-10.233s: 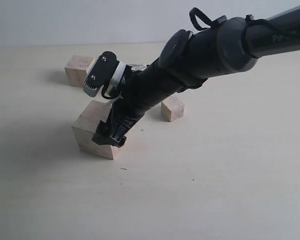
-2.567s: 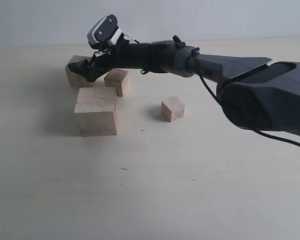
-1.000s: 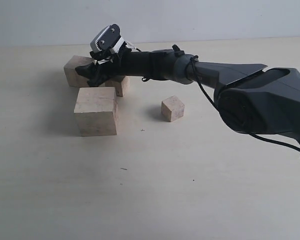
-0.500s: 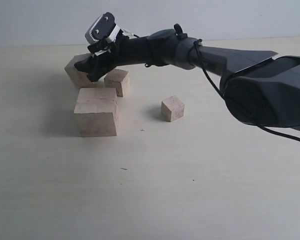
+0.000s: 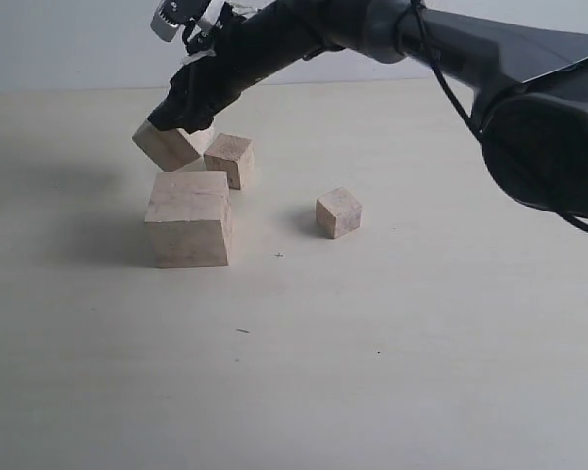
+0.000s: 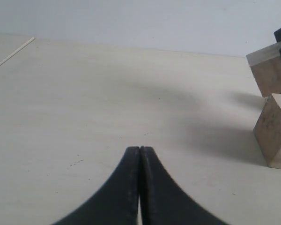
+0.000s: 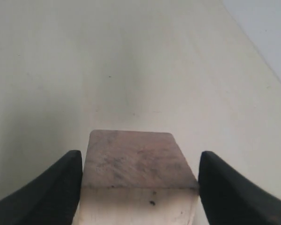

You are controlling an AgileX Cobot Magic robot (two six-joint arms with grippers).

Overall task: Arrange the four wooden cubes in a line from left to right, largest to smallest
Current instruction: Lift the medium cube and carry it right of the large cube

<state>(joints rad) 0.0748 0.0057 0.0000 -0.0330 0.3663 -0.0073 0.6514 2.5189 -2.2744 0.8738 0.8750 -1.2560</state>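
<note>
– where's your second-biggest cube [image 5: 170, 147]?
– up off the table [image 5: 421, 343], tilted, pinched at its sides between the fingers of your right claw [image 5: 181, 124].
– and the rest?
– the biggest cube [image 5: 188, 217] sits just below and in front of it. the third cube [image 5: 230, 160] is just to its right, and the smallest cube [image 5: 338, 211] stands well apart, farther right.
– your left claw [image 6: 139, 157]?
– tips pressed together, gripping nothing.

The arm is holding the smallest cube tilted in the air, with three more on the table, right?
Not the smallest. The exterior view shows the right gripper holding a mid-sized cube tilted in the air; the smallest cube sits on the table.
</note>
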